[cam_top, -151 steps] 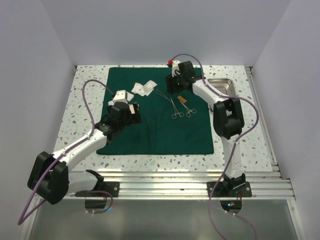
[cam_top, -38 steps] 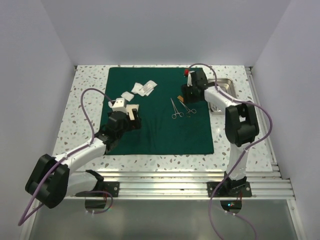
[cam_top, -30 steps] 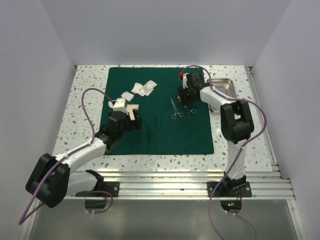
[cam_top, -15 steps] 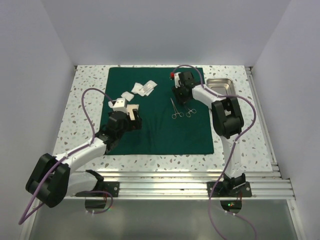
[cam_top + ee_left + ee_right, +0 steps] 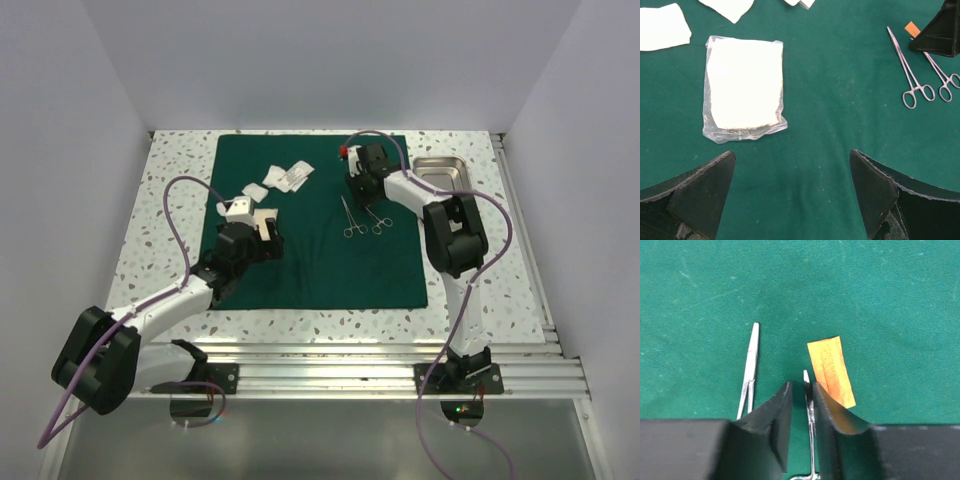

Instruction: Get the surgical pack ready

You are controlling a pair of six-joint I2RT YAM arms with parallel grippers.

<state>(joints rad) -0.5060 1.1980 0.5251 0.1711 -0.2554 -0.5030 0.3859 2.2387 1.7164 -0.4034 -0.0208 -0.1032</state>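
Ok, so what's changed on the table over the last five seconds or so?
The right gripper swung out toward the steel tray, then came back left over one pair of forceps, its jaws narrowing around the tip; no firm grip shows yet. The left gripper drew back slightly, wide open. Gauze pack, other forceps and green drape stayed put.

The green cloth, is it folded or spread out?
Spread out: the cloth lies flat as one big rectangle on the table, with two clamps and white pads lying on it.
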